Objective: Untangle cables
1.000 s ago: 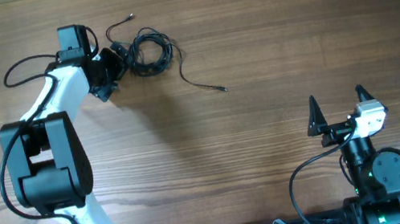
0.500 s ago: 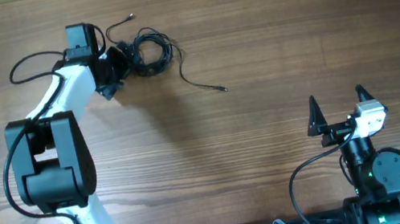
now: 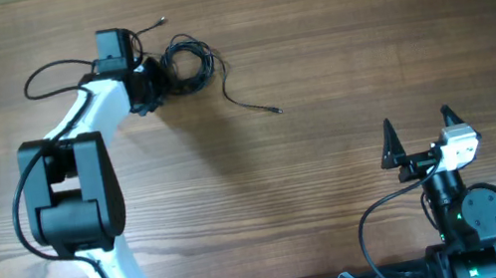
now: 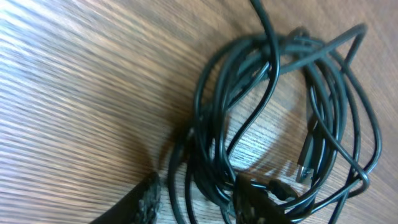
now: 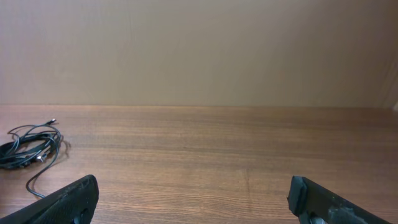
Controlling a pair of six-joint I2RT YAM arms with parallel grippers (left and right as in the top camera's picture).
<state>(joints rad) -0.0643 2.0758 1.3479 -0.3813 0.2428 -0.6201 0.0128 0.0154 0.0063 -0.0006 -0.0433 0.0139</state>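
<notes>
While I watch from the console, my right arm's black two-finger gripper [image 3: 416, 117] sits close to the base, jaws spread wide and holding nothing, over the brown wood-grain table [image 3: 338, 195]. Farther out, the left arm's black gripper [image 3: 153, 80] has its fingers [image 4: 148, 198] straddling strands at the coil's left edge; whether they pinch, I cannot tell. The thin black cables [image 3: 188, 65] lie coiled at the table's far side, one loose tail [image 3: 247, 102] trailing right, back toward the base.

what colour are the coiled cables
The cables are black, seen best in the left wrist view.
</notes>
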